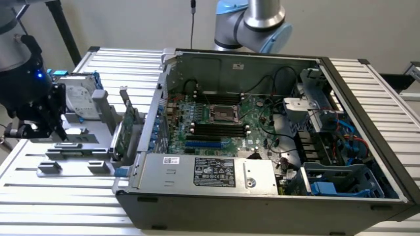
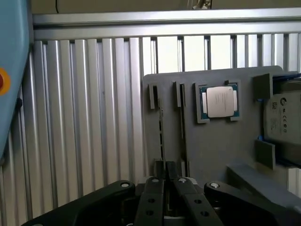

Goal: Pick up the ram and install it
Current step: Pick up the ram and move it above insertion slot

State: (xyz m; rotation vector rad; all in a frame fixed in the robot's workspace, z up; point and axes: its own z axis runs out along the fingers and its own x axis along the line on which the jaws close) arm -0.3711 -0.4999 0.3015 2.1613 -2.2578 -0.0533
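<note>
At nine o'clock in the exterior view, my gripper [image 1: 31, 130] is black and boxy. A small blue light [image 1: 41, 74] glows on the black wrist, with a pale grey arm segment [image 1: 8, 51] toward its twelve o'clock. At twelve o'clock in that view, an arm joint [image 1: 259, 22] has a silver tube and light-blue caps. From the wrist camera, the gripper [image 2: 168, 188] has matte black links [image 2: 99, 202], round silver pins [image 2: 124, 185] and rows of small holes [image 2: 150, 207].

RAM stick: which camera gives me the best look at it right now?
The exterior view. In the wrist view the ram is only edge-on, held between the closed fingers of the gripper. In the exterior view the ram shows broadside in the gripper's fingertips.
</note>
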